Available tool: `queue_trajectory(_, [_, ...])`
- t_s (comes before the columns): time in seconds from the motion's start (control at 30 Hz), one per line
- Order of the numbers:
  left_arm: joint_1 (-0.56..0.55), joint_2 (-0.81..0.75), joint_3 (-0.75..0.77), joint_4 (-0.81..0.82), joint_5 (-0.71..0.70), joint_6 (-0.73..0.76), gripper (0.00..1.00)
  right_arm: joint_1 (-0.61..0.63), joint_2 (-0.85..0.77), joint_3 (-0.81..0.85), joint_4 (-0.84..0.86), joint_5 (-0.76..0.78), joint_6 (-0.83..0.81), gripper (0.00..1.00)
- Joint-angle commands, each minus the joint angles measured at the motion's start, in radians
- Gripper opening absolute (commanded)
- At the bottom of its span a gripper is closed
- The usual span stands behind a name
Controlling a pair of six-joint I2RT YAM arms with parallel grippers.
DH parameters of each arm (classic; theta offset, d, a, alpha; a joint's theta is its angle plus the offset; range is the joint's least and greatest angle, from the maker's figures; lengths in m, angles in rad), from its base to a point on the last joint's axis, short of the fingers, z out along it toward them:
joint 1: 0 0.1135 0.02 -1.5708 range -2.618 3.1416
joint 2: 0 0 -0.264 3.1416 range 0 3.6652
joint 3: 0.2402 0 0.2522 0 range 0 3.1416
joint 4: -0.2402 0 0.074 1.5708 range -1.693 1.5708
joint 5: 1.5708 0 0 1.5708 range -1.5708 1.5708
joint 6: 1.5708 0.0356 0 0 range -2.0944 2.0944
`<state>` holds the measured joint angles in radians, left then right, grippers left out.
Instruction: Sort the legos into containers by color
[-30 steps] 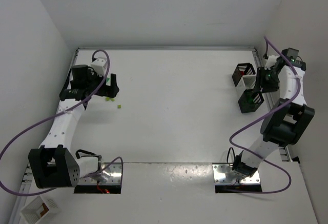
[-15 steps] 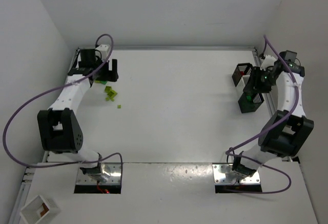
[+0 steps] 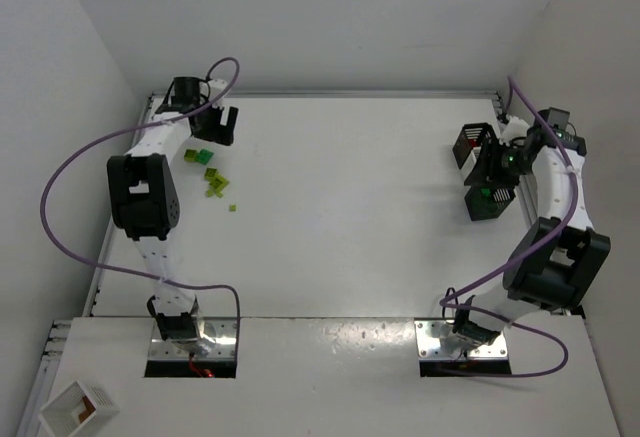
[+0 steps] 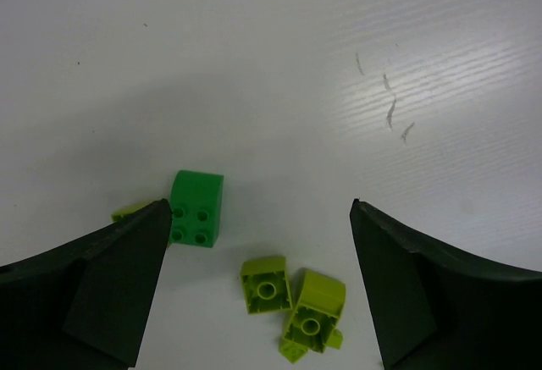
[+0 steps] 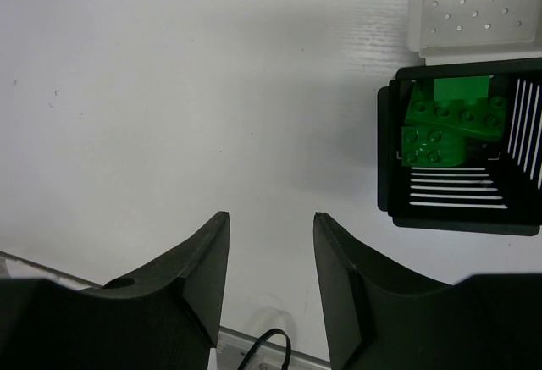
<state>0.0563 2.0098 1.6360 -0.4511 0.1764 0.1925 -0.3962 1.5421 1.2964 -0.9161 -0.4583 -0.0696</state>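
Observation:
Several legos lie at the far left of the table: a bright green brick (image 3: pixel 203 156) and lime ones (image 3: pixel 213 175) nearer. In the left wrist view the green brick (image 4: pixel 196 207) lies by the left finger, with two upturned lime bricks (image 4: pixel 265 284) (image 4: pixel 313 313) close below. My left gripper (image 3: pixel 213 125) (image 4: pixel 260 205) is open and empty just behind them. My right gripper (image 3: pixel 497 164) (image 5: pixel 271 216) is open and empty, hovering by two black slatted bins (image 3: pixel 474 145) (image 3: pixel 490 197). The nearer bin (image 5: pixel 461 209) holds green bricks (image 5: pixel 440 124).
A white perforated piece (image 5: pixel 474 6) sits just beyond the black bin. A white square box with a brown inside (image 3: pixel 78 407) lies off the table at the near left. Walls close the table at the left, back and right.
My left arm has swung back toward the far left corner, and its gripper has moved off the legos to just behind them. My right gripper has shifted slightly above the bins.

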Motion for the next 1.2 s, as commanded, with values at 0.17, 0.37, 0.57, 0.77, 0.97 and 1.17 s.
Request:
queue_trajectory(0.17, [0.017,0.15,0.188,-0.072,-0.021,0.044,0.93,0.003,-0.042,-0.014,0.025,-0.034,0.01,0.45])
queue_trajectory(0.37, [0.027,0.231,0.272,-0.103,-0.031,0.053,0.92,0.003,-0.033,0.007,0.025,-0.057,0.019,0.45])
queue_trajectory(0.57, [0.046,0.285,0.317,-0.149,-0.041,0.053,0.9,0.003,-0.033,0.007,0.025,-0.057,0.019,0.45])
queue_trajectory(0.77, [0.065,0.285,0.275,-0.149,-0.041,0.084,0.89,0.003,-0.033,0.007,0.025,-0.057,0.019,0.45])
queue_trajectory(0.97, [0.083,0.285,0.245,-0.167,-0.052,0.116,0.87,0.003,-0.033,0.007,0.016,-0.057,0.028,0.45])
queue_trajectory(1.17, [0.094,0.265,0.185,-0.167,-0.032,0.143,0.84,0.003,-0.033,0.017,0.016,-0.057,0.028,0.45])
